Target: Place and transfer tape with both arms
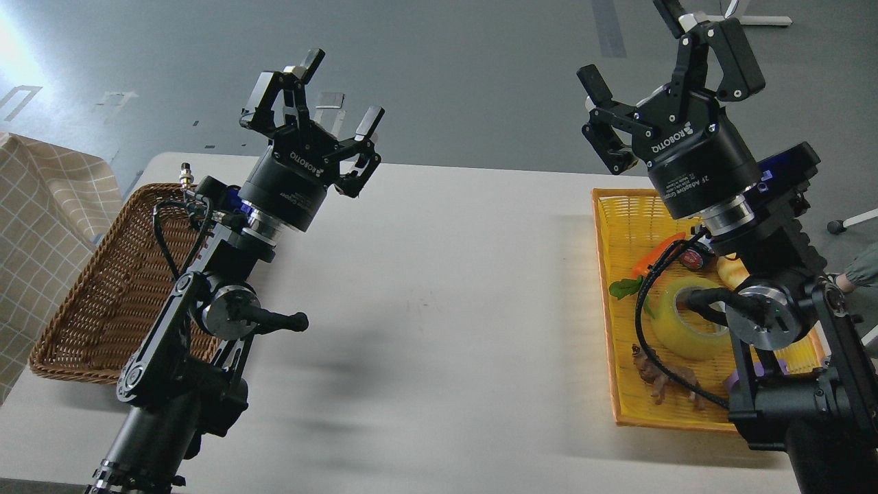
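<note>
**Both grippers raised with jaws apart; tape lies in the yellow tray**

The left gripper (339, 89) stands in the upper left-centre of the frame, lifted above the white table (439, 288) at the end of the left arm (199, 322), which rises from the lower left corner. Its two fingers are spread wide and hold nothing.

The right gripper (641, 51) sits in the upper right of the frame, at the end of the right arm (789, 329) that climbs from the lower right corner. Its fingers are also spread apart and empty, pointing up and away from the table.

The tape (679, 329), a yellow translucent roll with a pale core, lies flat in the yellow woven tray (607, 274) at the right side of the table, partly hidden behind the right arm's joint and a black cable. Around it in the same tray lie an orange carrot toy (657, 252) with green leaves towards the upper left of the roll, a small brown animal figure (658, 377) below it, and a pale yellowish toy (730, 273) just above and to the right, mostly covered by the arm.

A brown wicker basket (103, 302) rests at the left edge of the table, well apart from the tray, partly behind the left arm. A beige checked cloth (41, 219) fills the far left of the frame.
</note>
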